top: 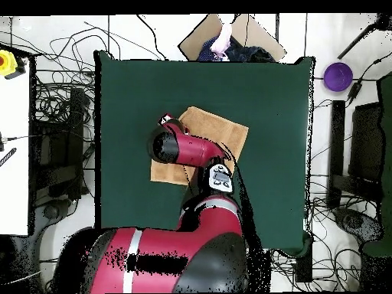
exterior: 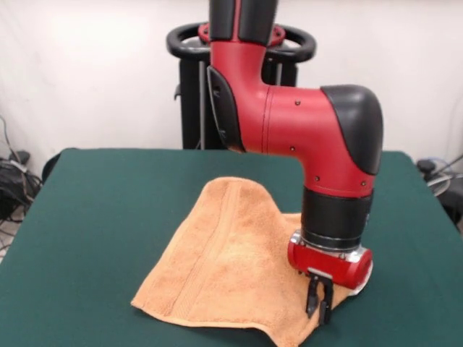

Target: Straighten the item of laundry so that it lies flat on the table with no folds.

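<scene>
Orange-tan terry-cloth towel (exterior: 224,267) lies rumpled on the dark green felt table (exterior: 94,217) — one corner humped up towards the pedestal. On its opposite edge the red-and-black arm's gripper (exterior: 319,303) points down, black fingers pressed close together, touching the cloth.

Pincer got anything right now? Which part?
Cannot be told. The pincer is down at the towel, near its front corner, fingers close together, but no pinched cloth shows.

The Sawyer arm (exterior: 289,123) has glossy red housings with small dark screws, black rounded joint caps, a black wrist cylinder and a silver ring.
</scene>
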### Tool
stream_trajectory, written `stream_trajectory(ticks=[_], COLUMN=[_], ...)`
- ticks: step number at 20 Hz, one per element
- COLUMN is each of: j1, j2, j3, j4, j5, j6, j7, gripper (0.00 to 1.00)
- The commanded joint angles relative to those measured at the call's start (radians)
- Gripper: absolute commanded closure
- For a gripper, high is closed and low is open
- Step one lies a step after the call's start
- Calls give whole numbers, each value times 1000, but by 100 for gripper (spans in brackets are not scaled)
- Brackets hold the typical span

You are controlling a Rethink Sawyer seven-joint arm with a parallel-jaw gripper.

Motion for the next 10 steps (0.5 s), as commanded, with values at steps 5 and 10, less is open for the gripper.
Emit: stream_trajectory(ticks=[5, 10], j1=[-12, -35], j2=[54, 51], j3=[190, 217], j4=[70, 87], j5=[-58, -75], j6=[-1, -18], j7=[89, 84], gripper=[100, 100])
